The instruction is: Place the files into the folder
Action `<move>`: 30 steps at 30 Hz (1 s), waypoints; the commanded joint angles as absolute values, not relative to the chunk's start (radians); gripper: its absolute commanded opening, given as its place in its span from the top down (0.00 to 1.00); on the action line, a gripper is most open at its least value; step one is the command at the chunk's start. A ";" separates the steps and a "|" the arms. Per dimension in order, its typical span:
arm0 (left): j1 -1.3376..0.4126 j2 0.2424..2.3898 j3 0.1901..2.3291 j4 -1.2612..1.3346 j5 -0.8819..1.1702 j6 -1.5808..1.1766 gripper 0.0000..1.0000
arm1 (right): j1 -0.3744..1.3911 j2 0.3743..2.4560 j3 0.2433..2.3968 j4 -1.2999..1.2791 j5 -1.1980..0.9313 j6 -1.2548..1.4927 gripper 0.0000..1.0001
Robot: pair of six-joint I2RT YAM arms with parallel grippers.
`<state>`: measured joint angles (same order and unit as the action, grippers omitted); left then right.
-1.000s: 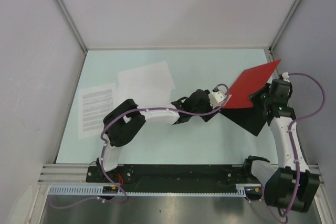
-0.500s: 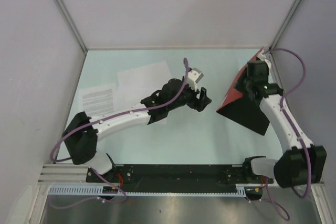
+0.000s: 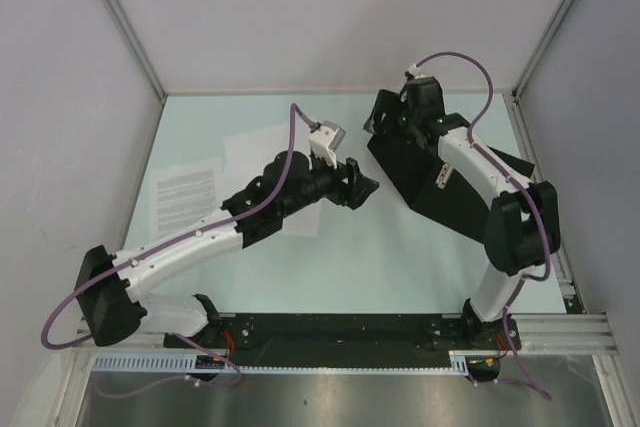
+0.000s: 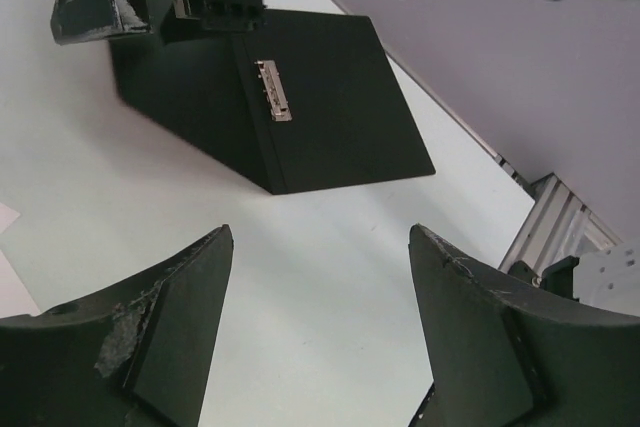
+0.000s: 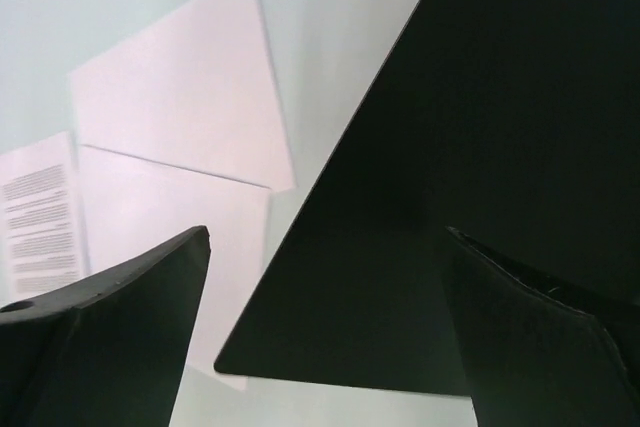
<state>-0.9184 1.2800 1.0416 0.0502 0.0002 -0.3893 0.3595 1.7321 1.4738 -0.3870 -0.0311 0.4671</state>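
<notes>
Beneath the right pincer, the folder

A pale green flat tabletop carries an opened folder, black inside facing up and one cover raised, on its right side. On the left lie three thin white paper sheets: one printed with black text, just beside two overlapping blank ones.

Left arm stretches high toward the worktop's centre, left jaws parted. Right arm bends at the elbow toward the far edge, right jaws spread wide.
</notes>
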 commanded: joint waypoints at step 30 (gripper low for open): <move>-0.827 2.430 1.977 -0.032 0.342 -0.618 0.41 | -0.259 1.743 1.088 -0.192 -0.621 0.477 0.55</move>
